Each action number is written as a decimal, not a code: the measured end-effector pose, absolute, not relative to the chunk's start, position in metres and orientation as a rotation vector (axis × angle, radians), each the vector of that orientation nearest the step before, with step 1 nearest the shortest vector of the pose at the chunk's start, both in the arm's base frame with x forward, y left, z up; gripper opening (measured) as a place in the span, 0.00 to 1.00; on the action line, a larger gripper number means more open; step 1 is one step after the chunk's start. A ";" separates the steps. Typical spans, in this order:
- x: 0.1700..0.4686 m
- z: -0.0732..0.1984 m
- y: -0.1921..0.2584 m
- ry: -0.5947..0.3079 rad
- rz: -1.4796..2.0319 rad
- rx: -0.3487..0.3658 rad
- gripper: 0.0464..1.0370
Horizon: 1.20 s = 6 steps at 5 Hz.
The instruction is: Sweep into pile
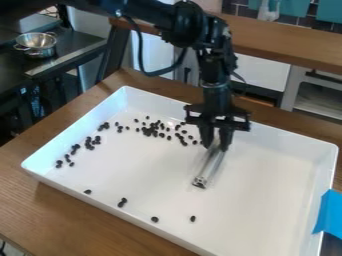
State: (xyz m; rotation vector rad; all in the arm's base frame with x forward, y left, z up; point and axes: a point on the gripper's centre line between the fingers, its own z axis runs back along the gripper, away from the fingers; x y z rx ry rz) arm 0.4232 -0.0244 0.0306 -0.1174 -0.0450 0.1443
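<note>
On the wooden tabletop [60,212] we have a white tray [287,137], and at its far middle the gripper [218,145], fingers narrow, holding a metallic bar [212,167] slanted down to the tray floor. Dark beans [148,132] lie loosely at far left, a few near the near edge. We judge we're mid-sweep; next calls for setting the bar outside the strays and drawing them inward.
</note>
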 end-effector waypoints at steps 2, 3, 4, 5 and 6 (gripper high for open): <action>0.424 0.033 0.033 -0.043 0.186 -0.114 0.30; 0.425 0.032 0.053 -0.044 0.189 -0.106 0.30; 0.423 0.032 0.077 -0.047 0.206 -0.106 0.30; 0.419 0.033 0.110 -0.054 0.236 -0.097 0.30; 0.414 0.034 0.132 -0.051 0.253 -0.086 0.30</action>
